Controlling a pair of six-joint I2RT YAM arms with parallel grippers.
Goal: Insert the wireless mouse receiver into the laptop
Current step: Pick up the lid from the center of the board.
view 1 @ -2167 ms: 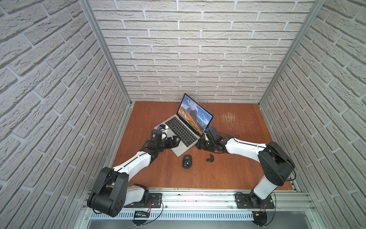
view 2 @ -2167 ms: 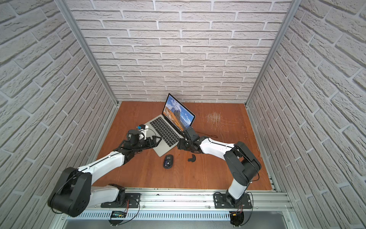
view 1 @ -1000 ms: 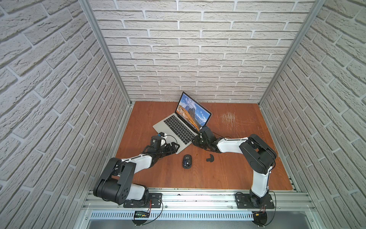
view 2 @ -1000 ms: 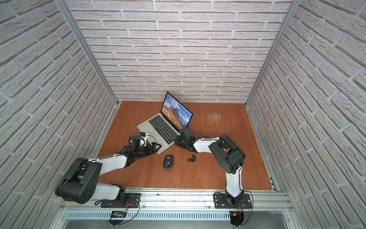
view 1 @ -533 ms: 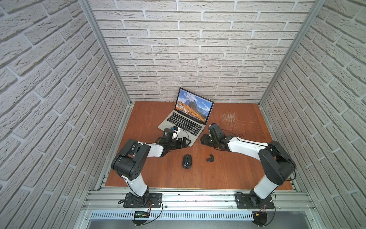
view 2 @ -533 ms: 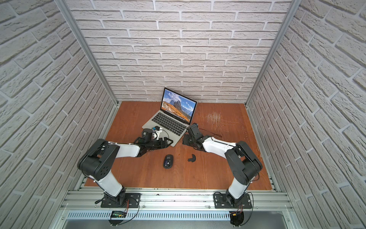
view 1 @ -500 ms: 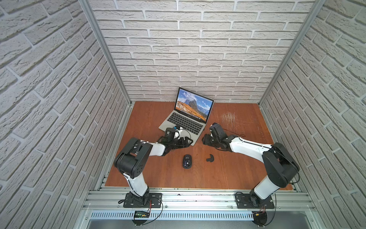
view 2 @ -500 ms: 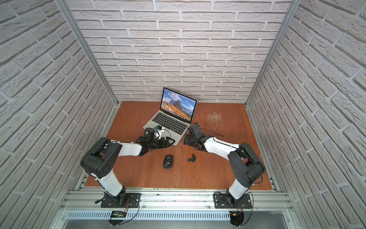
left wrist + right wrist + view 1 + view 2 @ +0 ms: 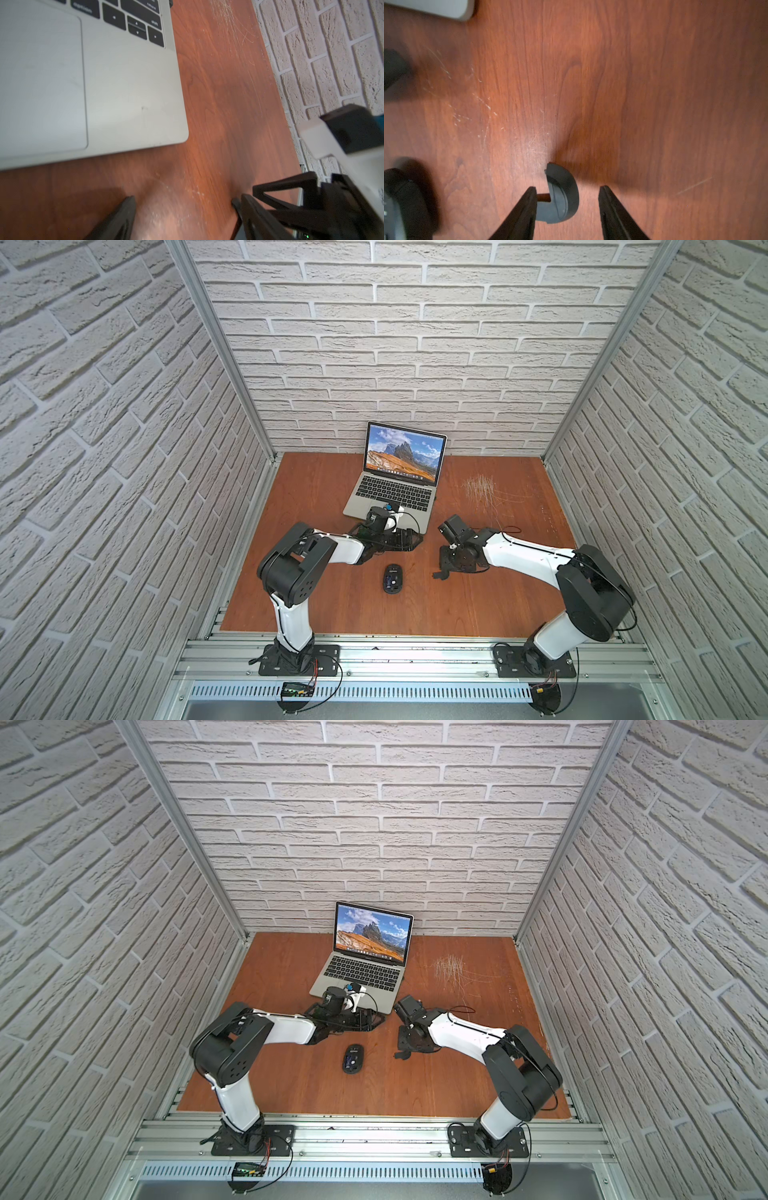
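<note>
The open silver-grey laptop (image 9: 360, 506) (image 9: 327, 982) stands at the back middle, screen facing the front. My left gripper (image 9: 415, 540) (image 9: 376, 1025) (image 9: 185, 200) lies low in front of the laptop's (image 9: 128, 93) right front corner, open over bare wood. My right gripper (image 9: 441, 571) (image 9: 402, 1052) (image 9: 566, 188) points down, open. A small dark half-round piece (image 9: 562, 199) lies on the table between its jaws, against one finger. The black mouse (image 9: 392, 578) (image 9: 353, 1058) lies between the arms, nearer the front. I cannot make out the wireless mouse receiver.
White brick walls close in the wooden table on three sides. A scratched patch (image 9: 478, 489) marks the wood to the right of the laptop. An aluminium rail (image 9: 415, 655) carrying both arm bases runs along the front edge.
The laptop has turned from a slanted pose to face the front and sits farther back. My left gripper followed its front edge. My right gripper left the laptop's side and came over the half-round piece.
</note>
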